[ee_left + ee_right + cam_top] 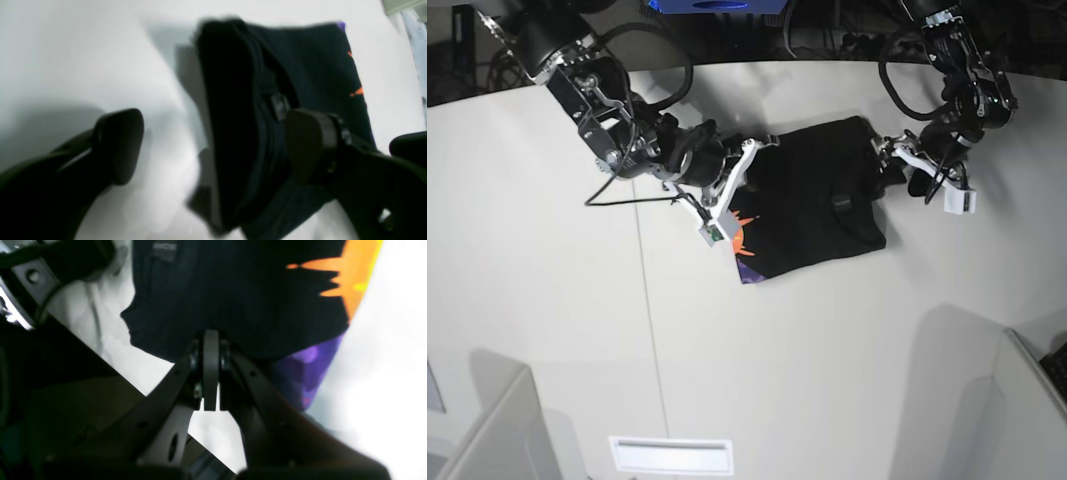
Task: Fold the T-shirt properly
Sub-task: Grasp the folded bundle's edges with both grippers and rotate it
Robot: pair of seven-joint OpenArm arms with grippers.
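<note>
The black T-shirt [817, 195] lies folded into a compact rectangle on the white table [727, 350]. Its orange and purple print [745, 243] shows at the near left corner. My right gripper [749, 152] is at the shirt's left edge. In the right wrist view the gripper [210, 343] is shut on the edge of the shirt [233, 290], beside the orange print [347, 276]. My left gripper [889, 165] is at the shirt's right edge. In the left wrist view it [213, 146] is open, its jaws either side of a raised fold of the shirt [300, 60].
A white slot plate [670, 455] sits in the table near the front edge. Grey panels stand at the front left [487, 430] and front right [1027, 400] corners. Cables and dark gear [827, 30] lie behind the table's far edge.
</note>
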